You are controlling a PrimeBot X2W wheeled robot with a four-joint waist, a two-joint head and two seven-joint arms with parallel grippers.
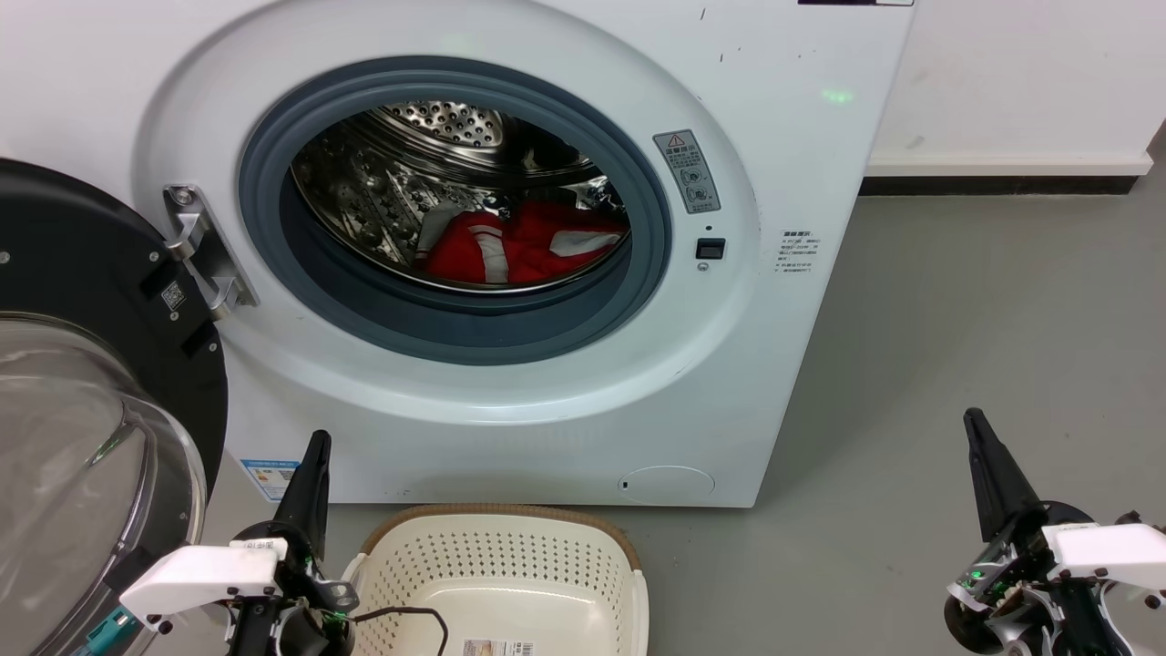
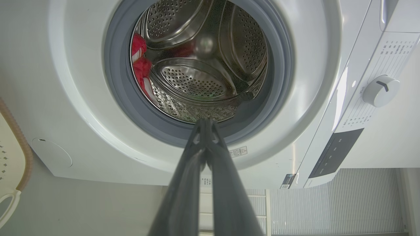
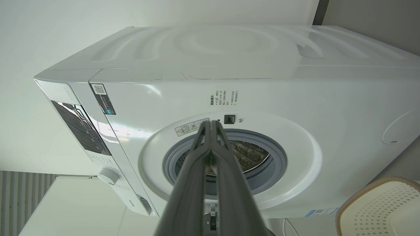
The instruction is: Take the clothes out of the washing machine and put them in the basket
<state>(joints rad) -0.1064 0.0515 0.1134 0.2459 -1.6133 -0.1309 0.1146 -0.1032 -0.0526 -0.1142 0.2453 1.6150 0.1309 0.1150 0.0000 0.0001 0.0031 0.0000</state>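
Left pincer (image 1: 317, 445) closed | right pincer (image 1: 974, 421) closed | clothes (image 1: 524, 242) inside washing machine (image 1: 802, 137)

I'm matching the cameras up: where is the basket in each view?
Head view: the basket sits at bottom centre, before the washing machine.
Left wrist view: the basket's rim at the left edge.
Right wrist view: the basket in the lower right corner.
Shared landmark: the grey door ring.

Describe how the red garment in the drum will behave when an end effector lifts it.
Probably floppy: the red garment lies crumpled in folds on the drum floor, so it should drape and trail from one pinch. Likely light for its bulk unless damp, which I cannot tell. It may drag over the grey rubber ring.
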